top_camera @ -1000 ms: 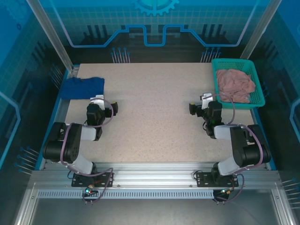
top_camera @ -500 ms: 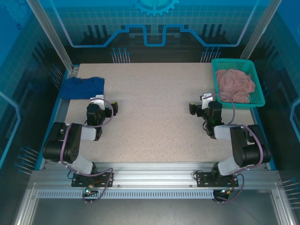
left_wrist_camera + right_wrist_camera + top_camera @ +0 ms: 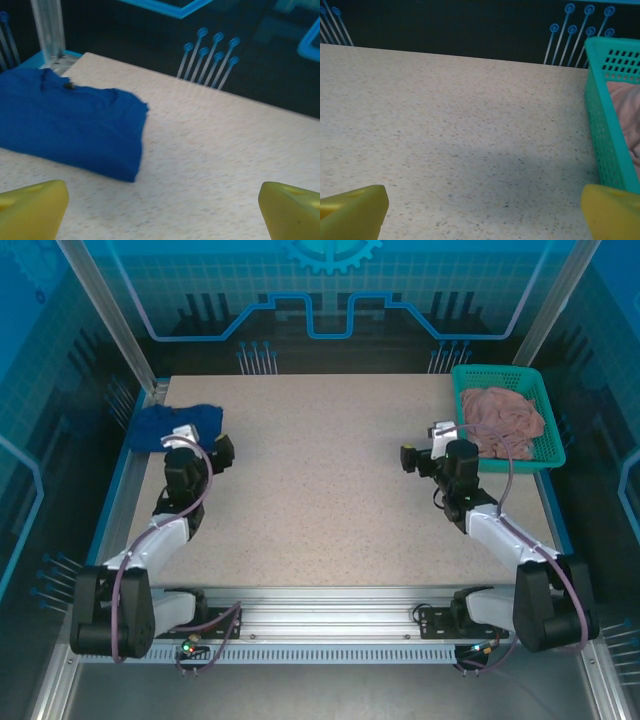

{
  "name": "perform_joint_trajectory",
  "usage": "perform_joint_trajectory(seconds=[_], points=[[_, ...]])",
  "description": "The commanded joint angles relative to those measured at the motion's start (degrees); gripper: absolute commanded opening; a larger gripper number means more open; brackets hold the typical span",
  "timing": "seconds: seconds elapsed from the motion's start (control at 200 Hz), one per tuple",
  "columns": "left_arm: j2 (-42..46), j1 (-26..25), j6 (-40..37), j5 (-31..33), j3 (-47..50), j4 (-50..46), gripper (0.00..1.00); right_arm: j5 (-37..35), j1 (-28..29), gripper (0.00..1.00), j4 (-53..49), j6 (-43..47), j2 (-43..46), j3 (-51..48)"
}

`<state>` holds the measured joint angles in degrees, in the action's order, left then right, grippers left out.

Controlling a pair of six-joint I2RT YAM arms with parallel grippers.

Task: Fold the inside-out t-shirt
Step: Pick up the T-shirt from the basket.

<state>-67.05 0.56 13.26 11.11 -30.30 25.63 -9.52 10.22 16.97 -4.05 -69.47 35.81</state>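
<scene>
The inside-out t-shirt (image 3: 505, 415) is a crumpled dusty-pink heap inside the teal basket (image 3: 553, 457) at the back right of the table. A strip of its fabric (image 3: 626, 107) shows behind the basket's mesh wall (image 3: 601, 140) in the right wrist view. My right gripper (image 3: 425, 443) hovers just left of the basket, open, with bare tabletop between its yellow fingertips (image 3: 355, 207). My left gripper (image 3: 200, 438) is open at the far left of the table, with nothing between its fingers (image 3: 32, 205).
A folded dark blue cloth (image 3: 165, 425) lies at the back left corner, just ahead and left of the left gripper; its near corner (image 3: 125, 170) is close to the left finger. The speckled tabletop (image 3: 320, 490) stretches between the two arms.
Both arms have reached out from their folded pose. The left gripper moved back and left toward the blue cloth; the right gripper moved slightly toward the back, beside the basket. Both stayed open.
</scene>
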Motion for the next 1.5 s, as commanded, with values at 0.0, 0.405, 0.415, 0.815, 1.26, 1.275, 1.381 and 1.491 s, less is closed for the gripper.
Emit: perform_joint_trajectory(seconds=[0.0,0.405,0.415,0.815,1.26,1.275,1.381,1.491], points=[[1.2,-0.1,9.0,-13.0,-2.8,-6.3,0.99,-4.0,2.5,1.00,-10.4,-2.6,2.3,5.3],[-11.7,-19.4,11.7,-20.3,-21.1,-15.0,0.99,-4.2,-23.9,1.00,-27.9,-12.5,-8.0,22.2],[-12.0,-19.8,11.6,-20.2,-21.5,-15.2,0.99,-4.3,-24.4,1.00,-28.5,-12.3,-8.8,23.0],[-17.6,-25.7,10.7,-19.0,-25.6,-16.3,0.99,-6.0,-26.8,1.00,-48.5,-4.5,-38.5,51.5],[-17.8,-26.0,9.1,-17.3,-25.9,-19.2,0.99,-6.6,-28.2,0.94,-52.5,0.3,-60.4,72.7],[-17.7,-26.0,9.1,-17.1,-25.9,-19.3,0.99,-6.5,-28.2,0.93,-52.5,0.4,-60.9,73.1],[-17.4,-26.0,9.1,-16.6,-25.6,-19.6,0.99,-5.1,-28.3,0.85,-52.8,0.8,-63.5,76.0],[-17.3,-26.0,9.2,-16.5,-25.6,-20.0,0.99,-2.9,-28.3,0.67,-51.4,1.4,-66.7,76.9]])
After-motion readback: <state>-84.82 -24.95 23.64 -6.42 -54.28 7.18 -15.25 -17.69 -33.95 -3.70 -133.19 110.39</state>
